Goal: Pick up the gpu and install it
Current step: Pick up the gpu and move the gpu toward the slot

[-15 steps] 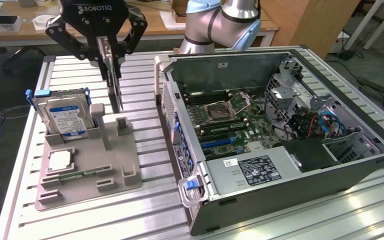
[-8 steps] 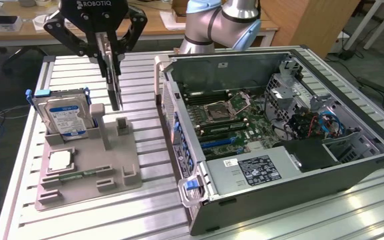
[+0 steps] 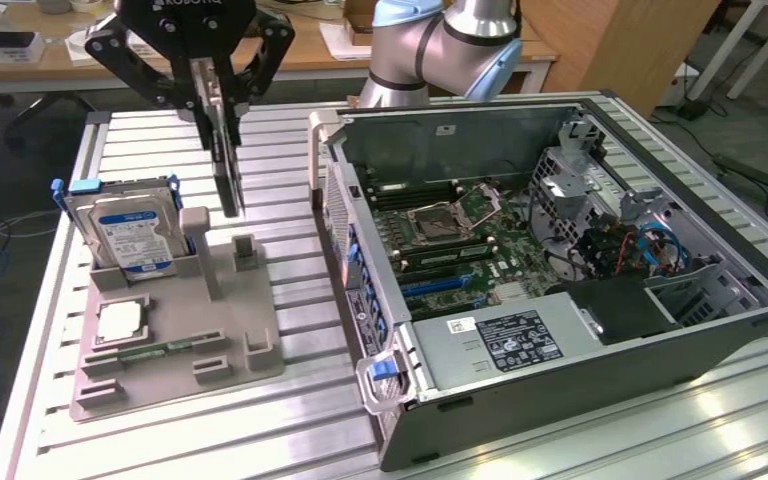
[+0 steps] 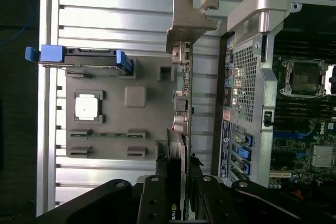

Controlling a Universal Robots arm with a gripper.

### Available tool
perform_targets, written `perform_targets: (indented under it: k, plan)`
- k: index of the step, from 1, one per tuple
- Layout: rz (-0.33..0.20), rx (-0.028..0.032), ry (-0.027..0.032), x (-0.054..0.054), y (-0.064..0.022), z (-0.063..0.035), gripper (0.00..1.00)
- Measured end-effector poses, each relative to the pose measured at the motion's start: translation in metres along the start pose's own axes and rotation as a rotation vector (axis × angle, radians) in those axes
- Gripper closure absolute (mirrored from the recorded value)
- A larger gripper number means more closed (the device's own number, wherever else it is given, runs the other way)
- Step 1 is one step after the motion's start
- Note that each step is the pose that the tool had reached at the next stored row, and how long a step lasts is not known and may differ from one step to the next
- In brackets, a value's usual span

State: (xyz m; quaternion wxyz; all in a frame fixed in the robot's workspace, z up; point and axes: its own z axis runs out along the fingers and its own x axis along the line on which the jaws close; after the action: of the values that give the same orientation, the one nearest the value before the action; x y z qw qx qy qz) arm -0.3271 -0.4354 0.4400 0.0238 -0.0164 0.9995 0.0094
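One slatted metal surface (image 3: 291, 420) carries everything here. Starting from the exterior view's left, a silver hard drive (image 3: 128, 236) with a blue label stands upright in a slot at the far end of a grey moulded tray (image 3: 244, 335), with blue rails clipped to its sides. In front of it, a square processor chip (image 3: 120, 322) lies flat in its pocket in the tray, and a narrow green memory stick (image 3: 157, 352) lies in a groove just beside it.

A little to the right, the black tool (image 3: 219, 120) hangs over the tray's far end, fingers pointing down and pinching the gpu (image 3: 231, 185) by its upper part. The card hangs upright and edge-on, a thin dark board whose lower end sits high above the tray's small posts. From the wrist view the card runs straight away from the fingers (image 4: 153, 198), its silvery end bracket (image 4: 189, 22) at the far tip, between the tray and the case.

Further right, an open computer case (image 3: 704, 335) lies on its side next to the tray, near it but not touching. Its motherboard (image 3: 491, 260) faces up, with an empty processor socket (image 3: 435, 222) showing. Behind the case rises the silver arm (image 3: 431, 45), and beyond that stands a wooden desk (image 3: 304, 55).
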Motion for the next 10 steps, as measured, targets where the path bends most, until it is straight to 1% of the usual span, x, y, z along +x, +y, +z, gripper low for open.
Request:
perform_targets:
  k: [10]
  plan:
    - [0.0,-0.0001,0.0,-0.0003,0.0001,-0.0064,0.74]
